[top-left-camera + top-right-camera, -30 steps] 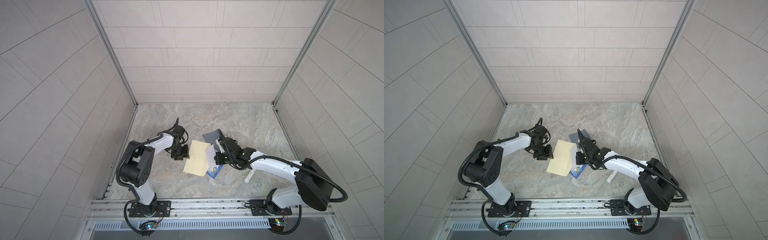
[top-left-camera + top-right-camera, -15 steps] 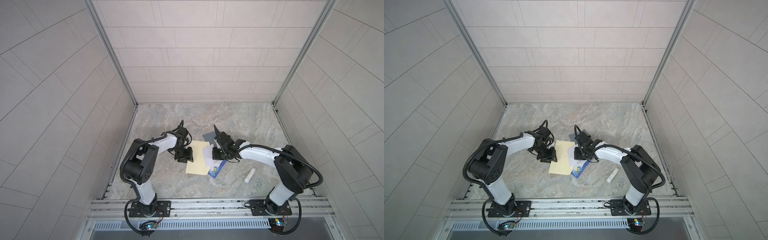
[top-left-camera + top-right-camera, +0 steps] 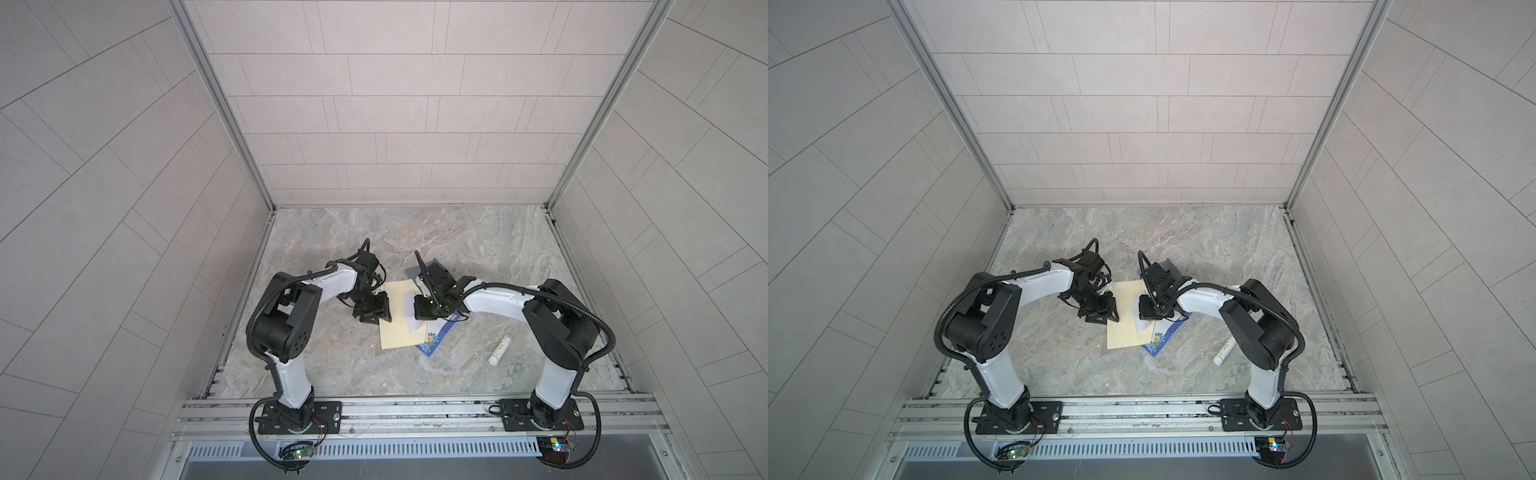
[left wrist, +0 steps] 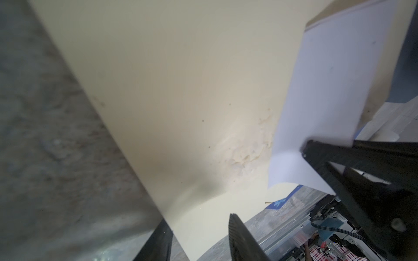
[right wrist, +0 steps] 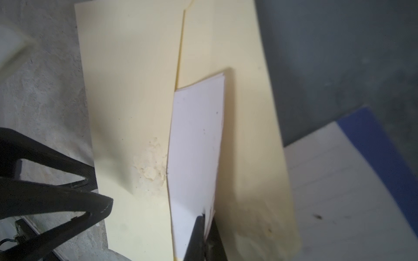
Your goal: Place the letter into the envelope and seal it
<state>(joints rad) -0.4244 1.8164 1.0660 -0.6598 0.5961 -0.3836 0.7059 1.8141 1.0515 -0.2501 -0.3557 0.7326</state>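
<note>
The right gripper (image 5: 204,220), clamped shut on the white letter (image 5: 196,146) partly tucked into the cream envelope (image 5: 131,90) at the middle of the desk (image 3: 457,249), may buckle the sheet or shove the envelope aside, since the left gripper (image 3: 374,318) stands half open astride its edge, gripping nothing.

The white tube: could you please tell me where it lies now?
In both top views the white tube lies on the right side of the table, apart from the blue card, close beside the right arm.

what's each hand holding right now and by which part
Right hand pinches the white letter by one end's edge. Left hand is open astride the envelope edge, gripping nothing.
</note>
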